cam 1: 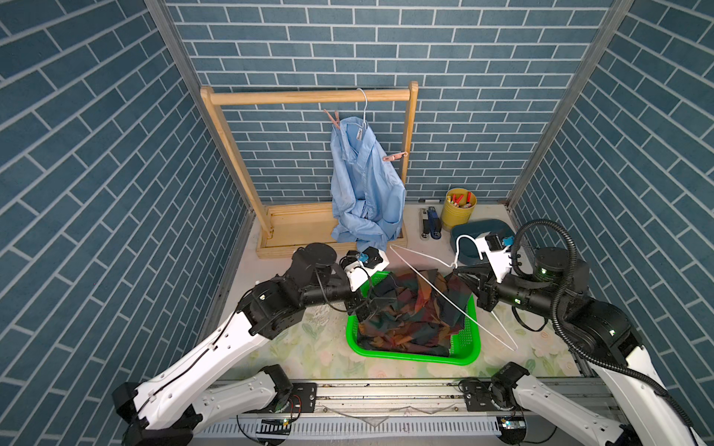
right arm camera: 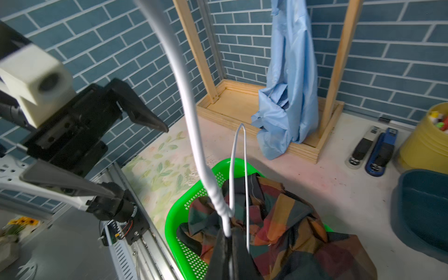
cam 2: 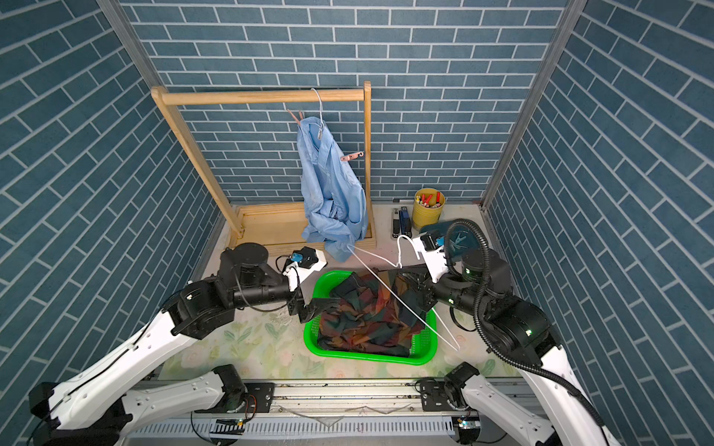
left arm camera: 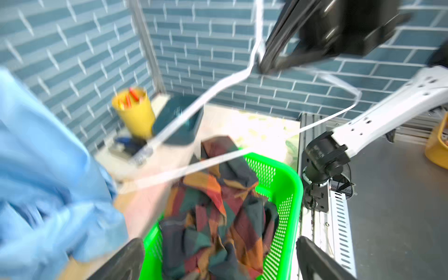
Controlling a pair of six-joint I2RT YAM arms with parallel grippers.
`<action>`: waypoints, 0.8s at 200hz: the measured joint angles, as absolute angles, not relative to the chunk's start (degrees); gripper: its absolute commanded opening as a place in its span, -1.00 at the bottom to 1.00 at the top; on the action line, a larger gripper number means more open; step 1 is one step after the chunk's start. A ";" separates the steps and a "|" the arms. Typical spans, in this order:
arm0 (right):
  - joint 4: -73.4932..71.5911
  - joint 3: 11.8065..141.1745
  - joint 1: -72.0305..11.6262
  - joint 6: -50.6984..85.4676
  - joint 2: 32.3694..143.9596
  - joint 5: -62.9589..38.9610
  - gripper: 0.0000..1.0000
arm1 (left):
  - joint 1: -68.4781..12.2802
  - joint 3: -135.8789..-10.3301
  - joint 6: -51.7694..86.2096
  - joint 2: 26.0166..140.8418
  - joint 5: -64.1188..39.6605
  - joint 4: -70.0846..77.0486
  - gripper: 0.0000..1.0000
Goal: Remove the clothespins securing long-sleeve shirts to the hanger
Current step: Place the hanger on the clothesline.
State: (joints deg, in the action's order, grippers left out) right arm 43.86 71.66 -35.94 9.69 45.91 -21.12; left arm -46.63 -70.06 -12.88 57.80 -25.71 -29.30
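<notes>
The dark plaid long-sleeve shirt [cam 1: 409, 309] [cam 2: 367, 312] [left arm camera: 218, 218] [right arm camera: 278, 218] lies crumpled in a green basket [cam 1: 405, 357] [cam 2: 363, 357]. My left gripper [cam 1: 380, 301] [cam 2: 328, 305] [left arm camera: 219, 257] hangs open over it, holding nothing. My right gripper [cam 1: 456, 270] [cam 2: 402, 270] [right arm camera: 229, 242] is shut on the neck of a bare white wire hanger [cam 1: 444, 293] [right arm camera: 194, 121] slanting over the basket. The pale blue shirt [cam 1: 363, 181] [cam 2: 332, 185] hangs on another hanger [cam 1: 363, 104], with two salmon clothespins [cam 1: 333, 117] [cam 1: 395, 156] on its shoulders.
A wooden rack [cam 1: 309, 96] stands at the back. To its right stand a yellow cup [cam 1: 458, 208] of red and yellow sticks, two staplers [cam 1: 430, 224] and a dark teal bin [cam 1: 479, 239]. The left wrist view is blurred.
</notes>
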 measured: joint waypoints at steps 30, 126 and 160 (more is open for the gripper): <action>41.98 71.61 -35.94 9.54 47.81 -29.15 -1.00 | -42.11 -80.49 -19.00 65.76 -34.44 -30.63 0.80; 38.09 70.22 -35.86 9.56 48.73 -40.34 -1.00 | -41.91 -91.31 -21.71 80.86 -50.76 -34.20 0.04; 37.39 70.22 -35.86 9.56 49.15 -41.01 -1.00 | -41.91 -93.51 -21.58 82.39 -53.76 -34.44 -0.02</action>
